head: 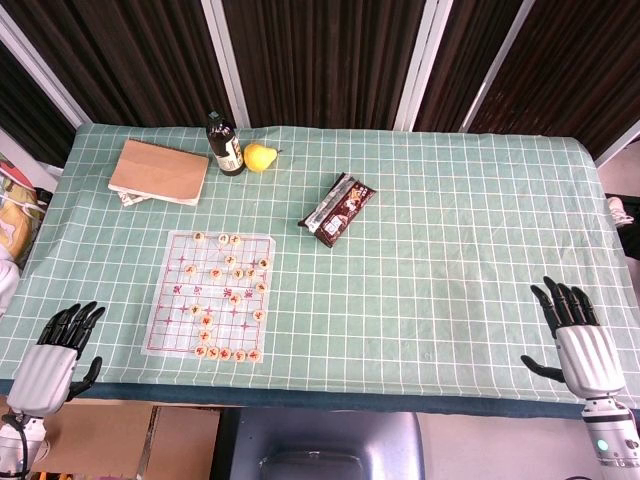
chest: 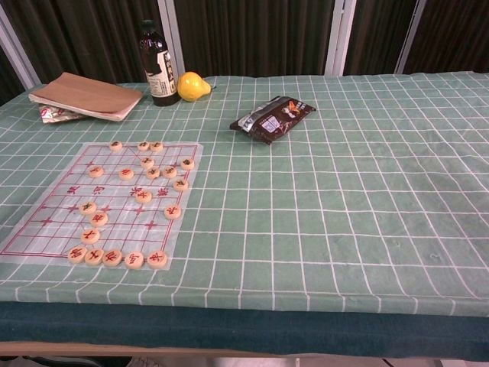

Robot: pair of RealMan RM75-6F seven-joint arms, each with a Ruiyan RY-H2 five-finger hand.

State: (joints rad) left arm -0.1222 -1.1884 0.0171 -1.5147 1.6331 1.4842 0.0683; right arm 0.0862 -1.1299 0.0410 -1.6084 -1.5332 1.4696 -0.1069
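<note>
Both hands hold nothing, fingers spread. The left hand [head: 55,352] is just left of the board [head: 212,295]; a careless reach may scatter the pieces [head: 228,354]. The right hand [head: 578,335] is far away.

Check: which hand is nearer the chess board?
Left. The left hand sits just off the chess board's near-left corner; the right hand is far across the table.
</note>
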